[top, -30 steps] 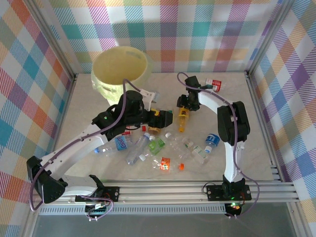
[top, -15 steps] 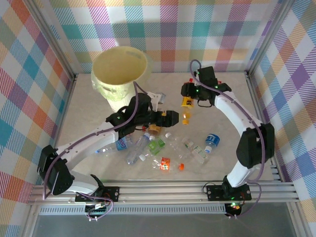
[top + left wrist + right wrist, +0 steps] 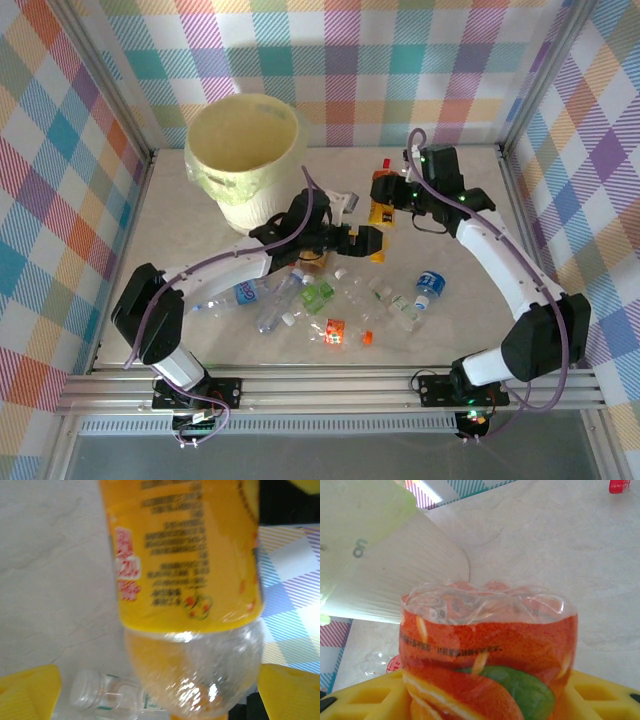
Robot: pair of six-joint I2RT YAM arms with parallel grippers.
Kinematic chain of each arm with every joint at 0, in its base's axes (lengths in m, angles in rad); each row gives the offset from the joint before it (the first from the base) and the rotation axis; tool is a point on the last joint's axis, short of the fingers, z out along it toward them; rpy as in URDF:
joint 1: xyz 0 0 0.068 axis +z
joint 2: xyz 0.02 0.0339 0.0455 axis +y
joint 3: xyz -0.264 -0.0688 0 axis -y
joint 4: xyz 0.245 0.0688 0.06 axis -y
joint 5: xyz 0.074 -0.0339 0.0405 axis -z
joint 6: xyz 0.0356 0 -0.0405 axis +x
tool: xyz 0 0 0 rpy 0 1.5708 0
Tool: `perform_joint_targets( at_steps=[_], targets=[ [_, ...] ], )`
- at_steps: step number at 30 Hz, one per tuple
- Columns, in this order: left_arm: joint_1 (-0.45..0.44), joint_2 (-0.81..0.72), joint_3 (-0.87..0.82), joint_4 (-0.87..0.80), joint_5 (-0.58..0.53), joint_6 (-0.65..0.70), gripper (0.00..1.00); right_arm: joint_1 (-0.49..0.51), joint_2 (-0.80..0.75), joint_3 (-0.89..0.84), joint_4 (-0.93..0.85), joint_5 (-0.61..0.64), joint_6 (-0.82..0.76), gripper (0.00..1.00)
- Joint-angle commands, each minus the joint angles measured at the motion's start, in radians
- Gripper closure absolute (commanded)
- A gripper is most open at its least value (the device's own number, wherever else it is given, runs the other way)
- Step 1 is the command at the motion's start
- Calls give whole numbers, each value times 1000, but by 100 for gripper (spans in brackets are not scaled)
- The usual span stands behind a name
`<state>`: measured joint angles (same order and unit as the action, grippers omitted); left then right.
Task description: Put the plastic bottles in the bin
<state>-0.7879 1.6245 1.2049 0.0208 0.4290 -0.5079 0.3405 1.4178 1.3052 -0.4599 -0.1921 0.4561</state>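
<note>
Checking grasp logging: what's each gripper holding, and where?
Right gripper grips the orange bottle by its labelled body. Left gripper holds nothing, open, fingers flanking its clear neck end.

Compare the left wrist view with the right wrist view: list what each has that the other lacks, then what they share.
Left wrist: a yellow-label bottle between the wide-apart left fingers, and a clear bottle lying on the table.
Right wrist: an orange-label bottle gripped by the right fingers, the bin, and a red object at the top edge.
Both: the table, a plaid wall, yellow fingertips, and a bottle between them.
</note>
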Motion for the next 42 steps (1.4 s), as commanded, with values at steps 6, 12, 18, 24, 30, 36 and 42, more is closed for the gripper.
perform_joint_targets(
  at_steps=[6, 12, 18, 24, 30, 36, 42],
  targets=[
    [-22, 47, 71, 96, 91, -41, 12, 2, -52, -39, 51, -37, 43, 43],
    [-28, 69, 89, 72, 102, -44, 21, 1, -58, -52, 59, -42, 51, 43],
    [-27, 62, 91, 56, 86, -44, 32, 1, -63, -58, 64, -35, 54, 43],
    [-27, 37, 93, 36, 61, -33, 39, 2, -71, -57, 66, -41, 59, 36],
    [-11, -8, 108, -42, 13, -5, 39, 2, -123, -54, 64, -65, 64, 16],
    [40, -59, 141, -162, 5, 47, 39, 2, -231, -85, 62, -118, 38, 3],
    [107, -104, 271, -404, -34, 164, 37, 1, -309, -102, 27, -272, -53, 0]
  ],
)
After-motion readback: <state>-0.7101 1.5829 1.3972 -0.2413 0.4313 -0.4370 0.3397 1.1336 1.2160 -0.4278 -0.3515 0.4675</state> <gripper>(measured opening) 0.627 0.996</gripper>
